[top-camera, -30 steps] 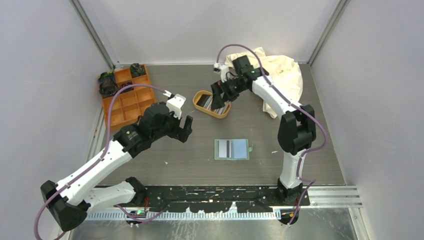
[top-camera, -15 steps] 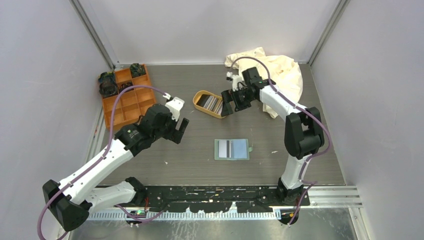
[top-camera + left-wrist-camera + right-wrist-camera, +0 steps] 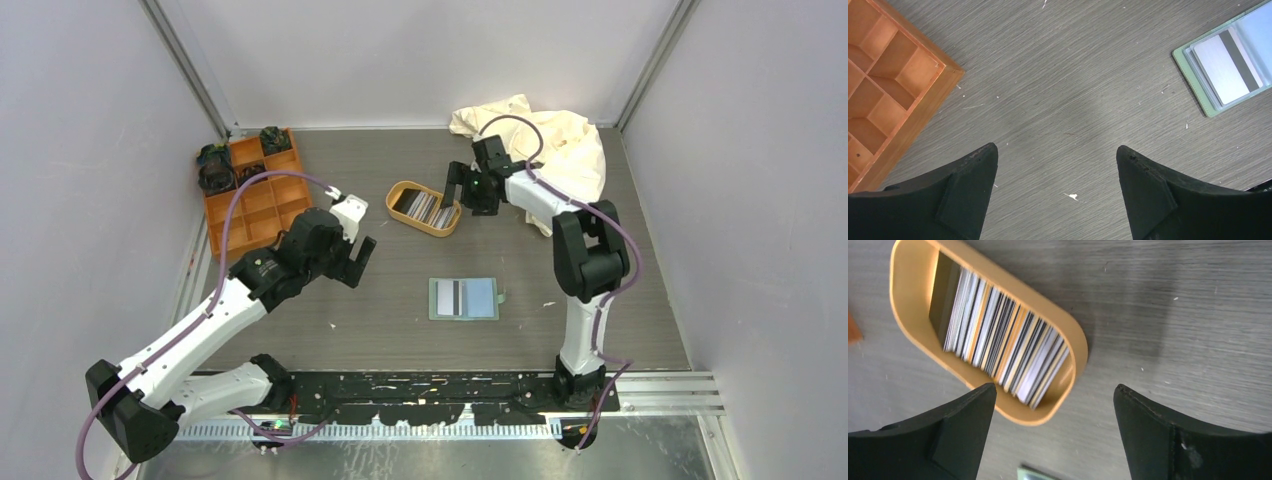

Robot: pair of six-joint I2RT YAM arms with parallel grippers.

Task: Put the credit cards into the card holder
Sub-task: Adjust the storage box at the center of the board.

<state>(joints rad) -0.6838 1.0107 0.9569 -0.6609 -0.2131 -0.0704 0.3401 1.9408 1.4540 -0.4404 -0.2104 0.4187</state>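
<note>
Your left gripper (image 3: 1055, 149): released, over table (image 3: 1058, 75) | your right gripper (image 3: 1054, 387): released, by credit cards (image 3: 1003, 347) in tan tray (image 3: 910, 300), toward far edge | card holder (image 3: 464, 298): open, flat, mid-table.

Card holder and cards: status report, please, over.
Left gripper open, empty, over the table. Right gripper open, empty, at the tan tray. Card holder lies open, one card showing; credit cards stacked in tray. Nothing between tray and holder.

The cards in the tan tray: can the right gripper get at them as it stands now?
Probably yes. The right gripper hangs open above the tray, the cards stand on edge with tops exposed, and nothing lies between.
</note>
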